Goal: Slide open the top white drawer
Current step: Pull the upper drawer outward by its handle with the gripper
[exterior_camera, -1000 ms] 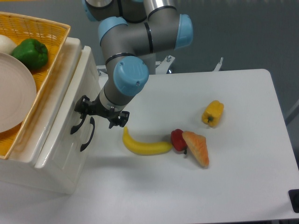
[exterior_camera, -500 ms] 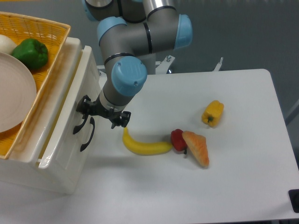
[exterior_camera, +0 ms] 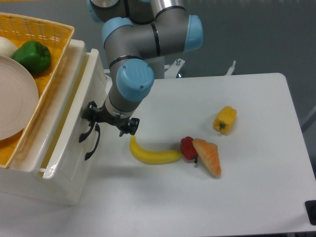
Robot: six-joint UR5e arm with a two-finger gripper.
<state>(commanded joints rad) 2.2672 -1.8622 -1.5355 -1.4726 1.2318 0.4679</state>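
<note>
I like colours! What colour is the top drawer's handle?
Black, seen in the fixed camera view: the top white drawer's handle.

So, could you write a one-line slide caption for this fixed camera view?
Two-finger gripper at the curved black handle of the partly open top white plastic drawer.

arm: grey tubes with blue joint caps, reaching from the top of the view down and to the left
wrist: blue-capped joint just above the fingers, angled down-left
gripper [exterior_camera: 98, 121]: black, low at the arm's left end
fingers [exterior_camera: 90, 112]: wide open, hooked about something dark
</note>
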